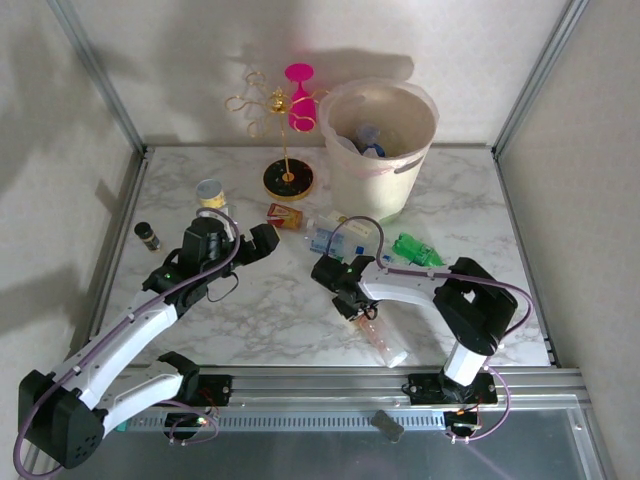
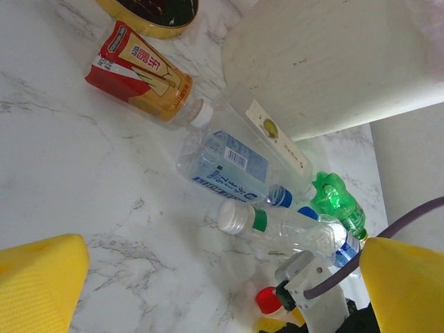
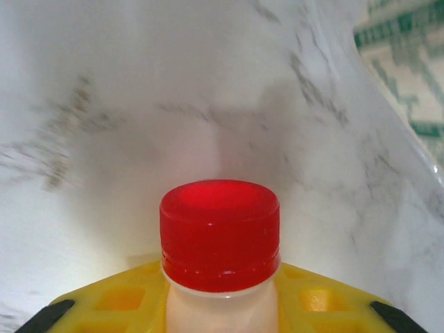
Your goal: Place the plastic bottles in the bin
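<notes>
Red-and-gold bottle shows white characters; blue-labelled bottle, a barcode.

Six loose bottles, one bin

left arm: reaches forward and inward from its near-left base, wrist bent rightward | left hand: yellow-padded fingers spread wide apart | right arm: elbow folded at right, forearm extended leftward | right hand: pointed nearward, yellow fingers clamped on neck of red-capped clear plastic bottle
</notes>
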